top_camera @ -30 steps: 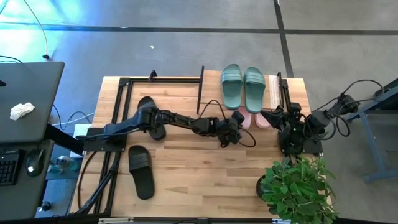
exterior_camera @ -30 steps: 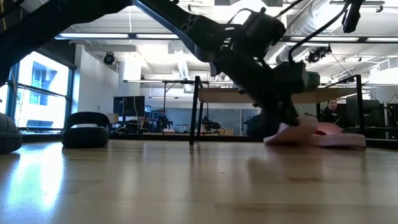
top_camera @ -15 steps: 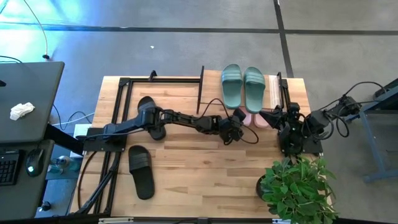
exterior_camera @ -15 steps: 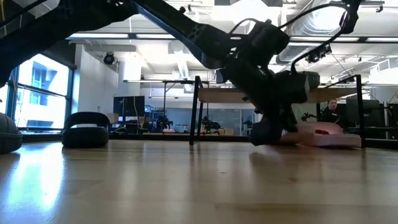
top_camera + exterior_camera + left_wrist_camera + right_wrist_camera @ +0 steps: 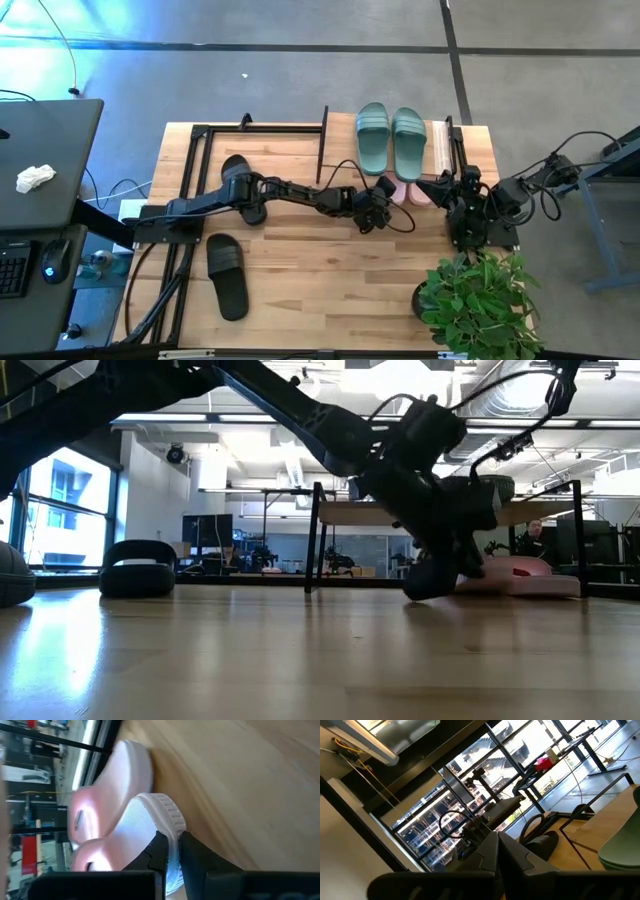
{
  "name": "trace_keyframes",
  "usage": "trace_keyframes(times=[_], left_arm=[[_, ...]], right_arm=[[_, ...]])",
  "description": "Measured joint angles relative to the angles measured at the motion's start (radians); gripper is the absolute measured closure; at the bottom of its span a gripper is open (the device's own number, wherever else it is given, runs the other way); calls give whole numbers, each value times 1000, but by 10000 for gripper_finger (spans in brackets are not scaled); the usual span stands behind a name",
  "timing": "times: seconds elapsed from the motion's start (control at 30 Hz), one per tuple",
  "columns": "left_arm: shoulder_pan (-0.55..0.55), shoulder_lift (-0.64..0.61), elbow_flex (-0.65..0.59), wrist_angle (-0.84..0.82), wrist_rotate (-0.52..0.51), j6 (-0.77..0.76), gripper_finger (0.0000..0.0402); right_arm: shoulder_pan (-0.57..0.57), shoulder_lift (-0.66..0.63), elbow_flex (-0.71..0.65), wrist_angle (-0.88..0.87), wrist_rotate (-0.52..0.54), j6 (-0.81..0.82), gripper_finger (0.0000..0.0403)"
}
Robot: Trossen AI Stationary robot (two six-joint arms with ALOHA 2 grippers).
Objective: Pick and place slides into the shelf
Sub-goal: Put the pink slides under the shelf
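On the tabletop (image 5: 330,270), the shelf (image 5: 445,140) stands at the far right with the 2 green slides (image 5: 390,138) on its top board and the 2 pink slides (image 5: 405,192) lying at its near edge. The 2 black slides (image 5: 227,275) lie well apart from it at the left. The left end effector (image 5: 375,215) pinches the rim of 1 pink slide (image 5: 150,827) between nearly closed fingers, low on the wood, while the right end effector (image 5: 440,185), fingers fully closed and empty, waits just beside the shelf's right end.

Two slides (image 5: 390,139) on the shelf (image 5: 440,145)
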Motion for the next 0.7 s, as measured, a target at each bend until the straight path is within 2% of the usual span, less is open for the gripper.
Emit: trace_keyframes(times=[0.43,0.7], left_arm=[[0,19,1,86,-39,-16,376],[0,25,1,91,-51,-53,315]], right_arm=[[0,0,0,-2,-3,19,403],[0,0,0,-4,-3,24,403]])
